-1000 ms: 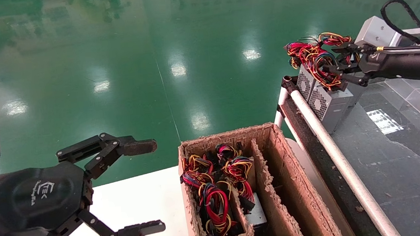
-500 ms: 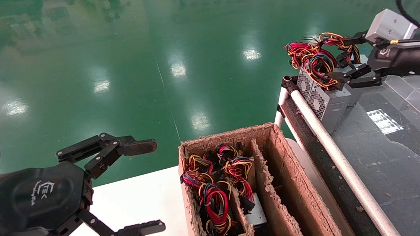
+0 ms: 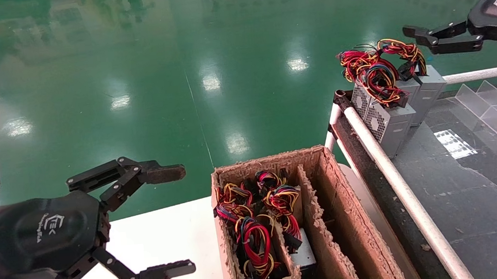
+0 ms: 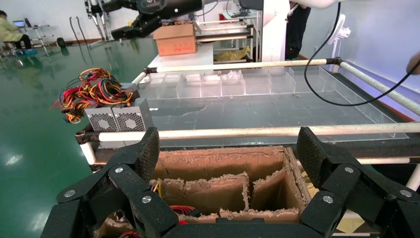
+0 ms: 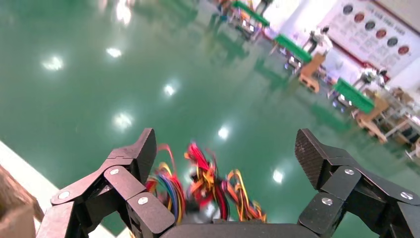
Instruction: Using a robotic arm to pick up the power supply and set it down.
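A: While the left end effector [image 3: 173, 221] hangs at about eight o'clock in the head view, over the white bench [image 3: 163, 243], how do its fingers stand?

B: Spread wide, holding nothing. One fingertip carries a brownish worn pad [image 3: 164, 174]. Through its own wrist camera the left end effector [image 4: 228, 153] frames the cardboard box [image 4: 223, 173] between its fingertips.

A: And toward six o'clock?

B: The cardboard box [image 3: 338, 203] sits there, split by dividers. Its left compartments hold more grey units under red, yellow and black wire bundles [image 3: 254, 219]; the right compartment looks bare as far as I can see.

A: Where is the power supply?

B: At about two o'clock, the power supply [image 3: 384, 122] stands on the dark bench [image 3: 479, 192] just behind the white rail [image 3: 393, 177], vent face toward the rail, touching a second grey unit [image 3: 427, 94] behind it. Its looped wires [image 3: 378, 74] rest on top.

A: And the robotic arm?

B: Its right end effector [image 3: 427, 10] hovers at the upper right corner, above the power supply and clear of it, fingers parted and empty. Its wrist view shows the fingertips [image 5: 141, 148] wide apart with the wires [image 5: 208, 186] below.
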Controlling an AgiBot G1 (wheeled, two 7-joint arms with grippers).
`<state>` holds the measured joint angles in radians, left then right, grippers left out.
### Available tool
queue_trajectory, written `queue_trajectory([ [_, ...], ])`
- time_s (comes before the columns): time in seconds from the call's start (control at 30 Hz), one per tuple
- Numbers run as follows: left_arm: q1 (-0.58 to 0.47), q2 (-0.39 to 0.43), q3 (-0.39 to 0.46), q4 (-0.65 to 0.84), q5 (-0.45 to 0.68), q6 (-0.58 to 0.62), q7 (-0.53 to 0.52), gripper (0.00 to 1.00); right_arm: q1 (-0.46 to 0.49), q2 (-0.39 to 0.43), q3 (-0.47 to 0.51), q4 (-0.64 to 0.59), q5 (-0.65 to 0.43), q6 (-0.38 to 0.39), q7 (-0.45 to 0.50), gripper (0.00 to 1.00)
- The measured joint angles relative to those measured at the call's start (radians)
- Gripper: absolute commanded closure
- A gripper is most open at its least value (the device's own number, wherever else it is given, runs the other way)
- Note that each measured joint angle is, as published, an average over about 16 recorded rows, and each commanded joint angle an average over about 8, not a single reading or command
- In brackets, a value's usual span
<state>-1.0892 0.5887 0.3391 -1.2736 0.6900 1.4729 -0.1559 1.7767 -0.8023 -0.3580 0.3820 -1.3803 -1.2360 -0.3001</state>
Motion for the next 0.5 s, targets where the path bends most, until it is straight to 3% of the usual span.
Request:
queue_trajectory([
  [0.5,0.000,0.000,0.000,0.000,0.000,0.000,0.000,0.00,-0.187,0.053,0.025,0.239,0.178,-0.070,0.129,0.00],
])
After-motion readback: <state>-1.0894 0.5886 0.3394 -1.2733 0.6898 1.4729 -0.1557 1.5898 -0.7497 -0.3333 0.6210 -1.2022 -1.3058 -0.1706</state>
